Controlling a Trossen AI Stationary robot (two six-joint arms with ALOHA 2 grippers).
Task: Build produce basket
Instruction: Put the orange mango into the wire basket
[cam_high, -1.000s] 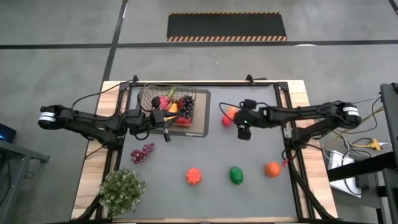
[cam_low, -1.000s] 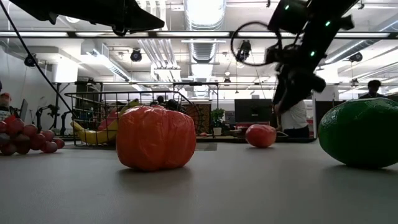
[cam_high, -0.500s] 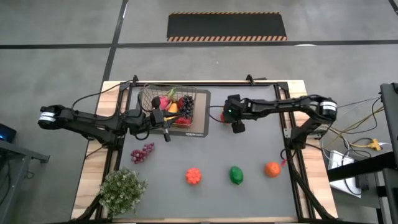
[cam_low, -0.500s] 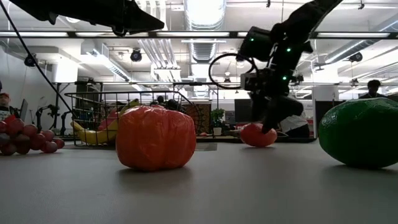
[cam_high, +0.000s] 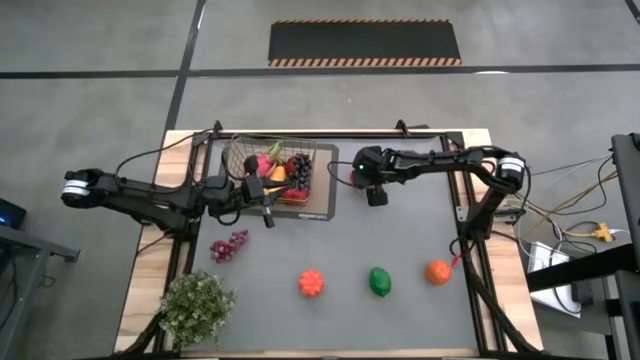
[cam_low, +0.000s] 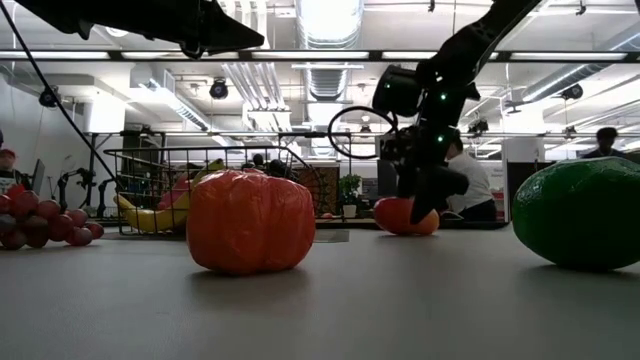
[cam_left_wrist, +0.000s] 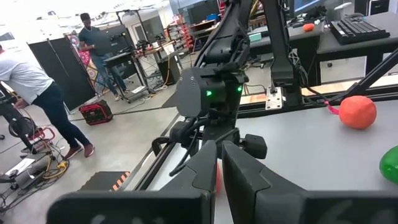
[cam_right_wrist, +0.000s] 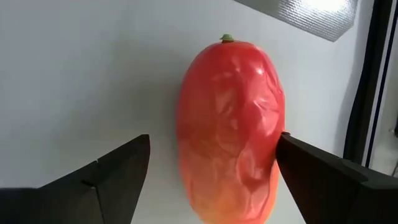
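Two arms work here. The left gripper (cam_high: 266, 214), jaws together and empty, waits just beside the basket (cam_high: 276, 166) of fruit. The right gripper (cam_high: 372, 192) holds its jaws apart astride a red mango (cam_right_wrist: 231, 124), seemingly lining up a grasp. The grey surface (cam_high: 400, 240) carries more produce; people stand in the workshop beyond.

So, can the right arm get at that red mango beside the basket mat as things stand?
Probably yes. The right gripper is open, its fingers straddling the red mango on bare table, nothing between them. The left gripper waits shut by the basket.
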